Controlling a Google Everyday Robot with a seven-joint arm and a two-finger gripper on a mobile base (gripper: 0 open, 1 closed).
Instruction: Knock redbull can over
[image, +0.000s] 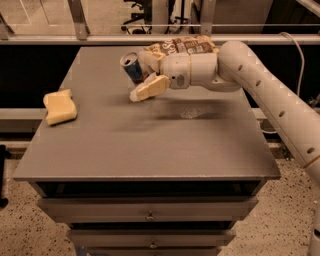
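Tilting off upright, the redbull can (133, 66) is noted between the spread fingers (150, 88) of the gripper (142, 74), near the far edge of the grey table (150, 145). A snack bag (185, 46) lies behind, with speckled floor (20, 220) below.

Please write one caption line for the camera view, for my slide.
Gripper beside the tilted redbull can near the snack bag; yellow sponge at table's left.

Jaws against tilted redbull can (133, 68), far tabletop (150, 150)
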